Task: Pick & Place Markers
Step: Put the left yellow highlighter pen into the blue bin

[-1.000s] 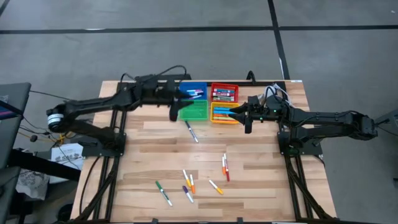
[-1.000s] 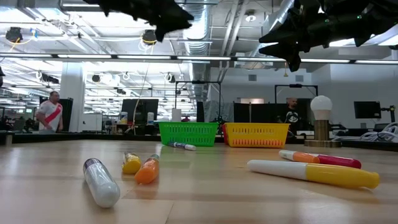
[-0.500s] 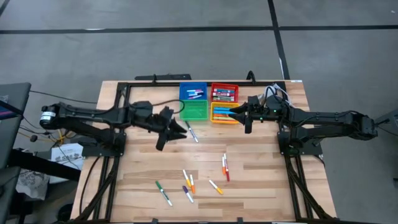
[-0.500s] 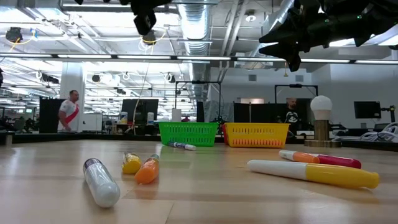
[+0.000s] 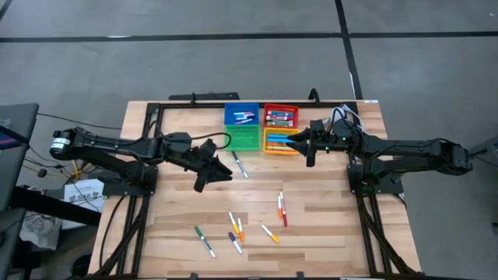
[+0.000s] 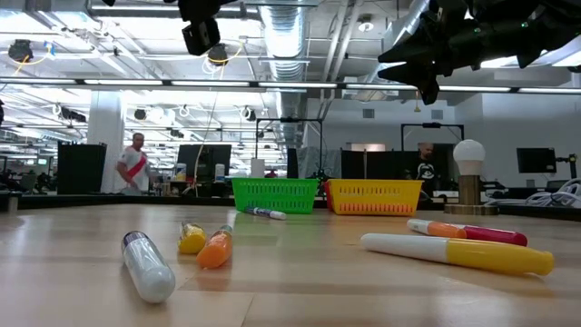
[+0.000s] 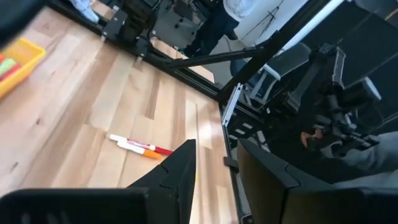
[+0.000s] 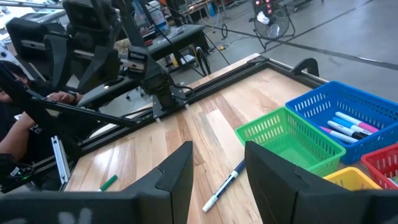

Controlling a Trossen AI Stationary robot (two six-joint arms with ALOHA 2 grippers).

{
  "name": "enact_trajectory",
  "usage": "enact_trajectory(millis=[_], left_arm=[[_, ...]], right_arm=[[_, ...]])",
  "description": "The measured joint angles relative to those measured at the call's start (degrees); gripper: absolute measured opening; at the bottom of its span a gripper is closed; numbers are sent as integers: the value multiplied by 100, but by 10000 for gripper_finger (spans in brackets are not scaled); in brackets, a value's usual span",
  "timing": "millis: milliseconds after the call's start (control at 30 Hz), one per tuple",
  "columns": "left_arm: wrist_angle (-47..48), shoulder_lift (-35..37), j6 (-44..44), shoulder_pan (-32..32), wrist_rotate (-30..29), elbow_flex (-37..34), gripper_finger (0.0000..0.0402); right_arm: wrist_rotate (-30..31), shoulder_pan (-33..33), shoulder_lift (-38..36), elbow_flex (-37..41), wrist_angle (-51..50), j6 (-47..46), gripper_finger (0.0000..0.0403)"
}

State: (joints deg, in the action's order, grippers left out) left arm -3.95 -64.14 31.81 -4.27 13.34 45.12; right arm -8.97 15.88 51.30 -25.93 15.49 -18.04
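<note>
Several markers lie flat on the wooden table: a white one with a blue cap (image 5: 240, 165) in front of the green bin (image 5: 243, 138), also in the right wrist view (image 8: 225, 185); a red and orange pair (image 5: 282, 208), also in the left wrist view (image 7: 140, 147); more near the front edge (image 5: 233, 227). My left gripper (image 5: 216, 175) is open and empty above the table, left of the blue-capped marker. My right gripper (image 5: 294, 143) is open and empty above the yellow bin (image 5: 278, 141).
Four bins stand in a square at the table's far middle: blue (image 5: 242, 115) and red (image 5: 281, 116) behind, green and yellow in front, all but the green holding markers. Bare wood lies left of the loose markers. A person (image 6: 134, 168) walks in the room behind.
My left gripper has swung from over the green and blue bins toward the table's near edge and a little left, and now hangs above bare wood. The markers on the table have not moved.
</note>
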Motion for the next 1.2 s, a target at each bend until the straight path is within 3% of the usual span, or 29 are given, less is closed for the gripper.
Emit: enact_trajectory(millis=[300, 467, 600, 867, 1200], left_arm=[[-22, 0, 855, -359, 2, 0, 117], [-20, 0, 1818, -740, -28, 2, 117], [-19, 0, 2488, -1159, -489, 2, 117], [-19, -151, 3210, -2087, -2061, 13, 117], [-17, -1072, 4364, -2621, -2273, 13, 117]], right_arm=[[0, 1, 0, 0, 0, -1, 134], [0, 0, 1, 0, 0, -2, 133], [0, 0, 0, 0, 0, 0, 133], [0, 0, -1, 0, 0, -2, 133], [0, -4, -1, 0, 0, -2, 133]])
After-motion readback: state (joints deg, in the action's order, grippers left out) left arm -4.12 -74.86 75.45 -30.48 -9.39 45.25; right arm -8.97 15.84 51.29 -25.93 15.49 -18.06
